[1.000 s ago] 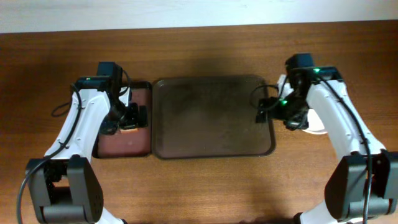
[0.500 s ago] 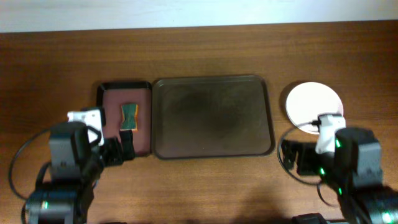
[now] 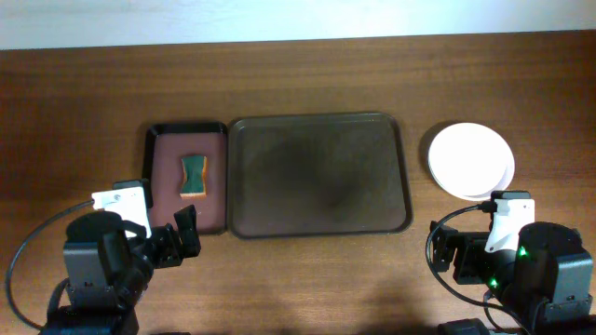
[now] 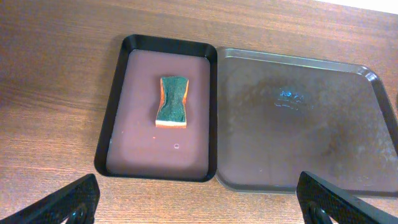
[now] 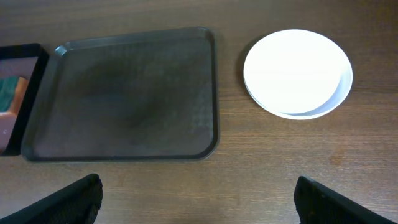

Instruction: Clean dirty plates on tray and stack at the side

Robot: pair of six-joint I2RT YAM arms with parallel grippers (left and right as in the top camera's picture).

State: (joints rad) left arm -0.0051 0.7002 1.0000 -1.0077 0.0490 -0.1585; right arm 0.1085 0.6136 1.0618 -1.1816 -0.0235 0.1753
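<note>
The wood-grain worktop (image 3: 298, 84) is carrying everything. At its centre in the overhead view the tray (image 3: 318, 119) is lying flat, its long axis running from 9 to 3 o'clock. Just beside its 9 o'clock edge, the smaller reddish tray (image 3: 191, 212) is sitting with its long axis running from 12 to 6 o'clock.

The plates (image 3: 470, 160) are resting in a stack on the worktop at the tray's 3 o'clock side, apart from its rim. The top plate is sitting slightly toward 10 o'clock, so a lower rim is showing at 4 o'clock. The number of plates in the stack is not clear.

A green and orange sponge (image 3: 193, 175) is lying in the smaller tray, lengthwise from 12 to 6 o'clock.

The left pincer (image 4: 198, 186) and the right pincer (image 5: 196, 186) are both hanging spread wide, gripping nothing.

Compared with half a second ago, both arms are sitting further back toward 6 o'clock. The right arm is overlapping less of the plates' 6 o'clock edge. The tray, plates and sponge are lying where they were.
</note>
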